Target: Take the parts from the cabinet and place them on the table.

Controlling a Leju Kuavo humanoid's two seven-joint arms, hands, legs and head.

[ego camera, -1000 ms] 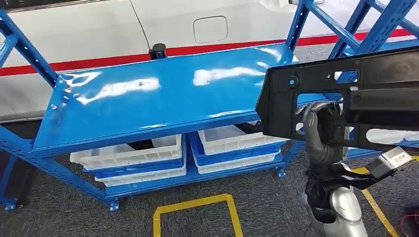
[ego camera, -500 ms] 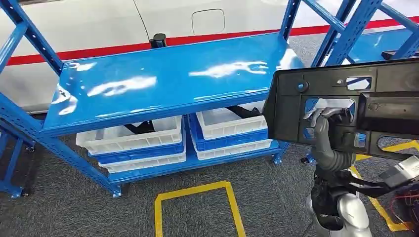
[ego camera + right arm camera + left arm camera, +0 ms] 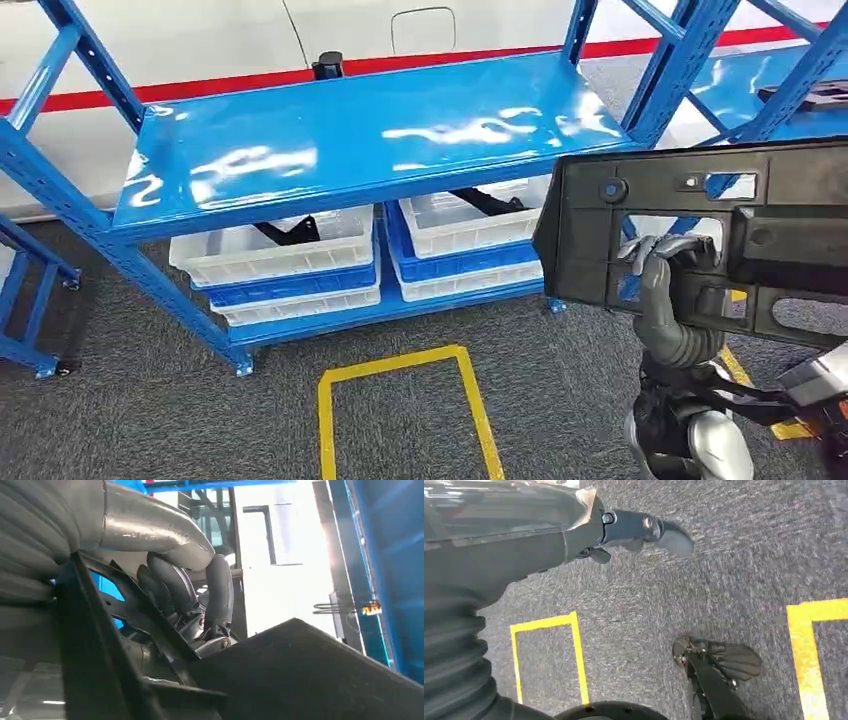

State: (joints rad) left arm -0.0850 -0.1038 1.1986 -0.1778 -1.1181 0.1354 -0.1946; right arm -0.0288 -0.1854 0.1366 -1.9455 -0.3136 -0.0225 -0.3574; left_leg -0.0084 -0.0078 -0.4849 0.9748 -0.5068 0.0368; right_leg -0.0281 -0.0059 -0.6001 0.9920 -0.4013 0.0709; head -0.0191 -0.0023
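A large flat black plastic part (image 3: 700,190) with several cut-outs hangs in the air at the right of the head view, in front of the blue rack. My right hand (image 3: 665,270) grips it from below, with its fingers hooked through one of the openings. In the right wrist view the dark fingers (image 3: 215,590) curl over an inner edge of the part (image 3: 310,675). My left hand (image 3: 574,535) hangs over the grey carpet and holds nothing, its fingers apart.
The blue rack (image 3: 350,140) has a bare top shelf. On its lower shelf stand white bins (image 3: 280,255) (image 3: 470,235) holding black pieces. A second blue rack (image 3: 760,80) stands at the right. A yellow taped rectangle (image 3: 400,410) marks the carpet in front.
The whole picture has shifted, so the camera has moved: the rack now looks farther off and higher. The black part stays in my right hand and sits lower in the picture.
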